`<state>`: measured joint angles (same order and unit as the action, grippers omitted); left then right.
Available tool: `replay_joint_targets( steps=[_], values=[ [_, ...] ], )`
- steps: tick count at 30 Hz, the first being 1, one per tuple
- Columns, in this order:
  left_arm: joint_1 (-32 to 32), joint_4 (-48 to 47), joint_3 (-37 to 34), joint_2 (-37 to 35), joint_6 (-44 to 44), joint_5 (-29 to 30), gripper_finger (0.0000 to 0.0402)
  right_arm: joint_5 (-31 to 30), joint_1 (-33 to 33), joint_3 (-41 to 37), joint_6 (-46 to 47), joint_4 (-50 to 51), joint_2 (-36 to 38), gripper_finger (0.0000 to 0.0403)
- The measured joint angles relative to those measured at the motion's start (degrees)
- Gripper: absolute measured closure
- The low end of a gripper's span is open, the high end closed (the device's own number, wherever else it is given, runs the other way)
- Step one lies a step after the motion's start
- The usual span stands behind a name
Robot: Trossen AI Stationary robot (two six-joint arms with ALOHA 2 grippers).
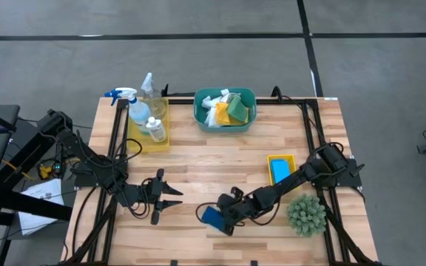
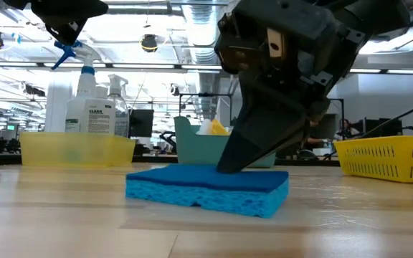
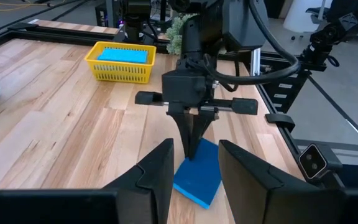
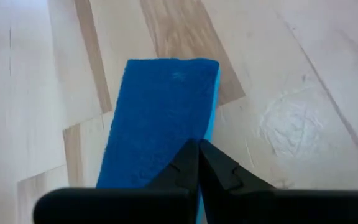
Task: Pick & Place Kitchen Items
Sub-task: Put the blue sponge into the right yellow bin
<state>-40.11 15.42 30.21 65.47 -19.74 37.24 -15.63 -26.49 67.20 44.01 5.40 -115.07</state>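
Because the right gripper [image 3: 192, 151] stands with its fingers pressed together and tips down on the dark-blue sponge [image 3: 199, 172], the sponge lies directly beneath it, flat on the table [image 1: 220, 151] near the front edge; its long axis runs forward from the fingertips in the right wrist view; the right arm is nearer, the left gripper [image 1: 170, 198] waits just beside, fingers apart and empty; whether the closed tips press into the sponge or merely touch it cannot be determined; the sponge's near end is hidden behind the fingers.
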Motion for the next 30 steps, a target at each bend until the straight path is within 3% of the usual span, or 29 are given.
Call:
replay_joint_targets(
  steps=[13,24,30],
  values=[
    [0.0,0.0,0.0,0.0,0.0,0.0,0.0279,-1.4,-0.1,0.0,0.7,1.2,1.9,0.0403],
    [0.0,-0.2,0.0,0.0,0.0,0.0,0.0279,-14.4,-3.9,0.0,2.0,9.8,12.1,0.0403],
    [0.0,-0.2,0.0,0.0,-0.1,0.0,0.0279,-17.9,-5.1,0.0,7.2,17.8,14.4,0.0403]
  ],
)
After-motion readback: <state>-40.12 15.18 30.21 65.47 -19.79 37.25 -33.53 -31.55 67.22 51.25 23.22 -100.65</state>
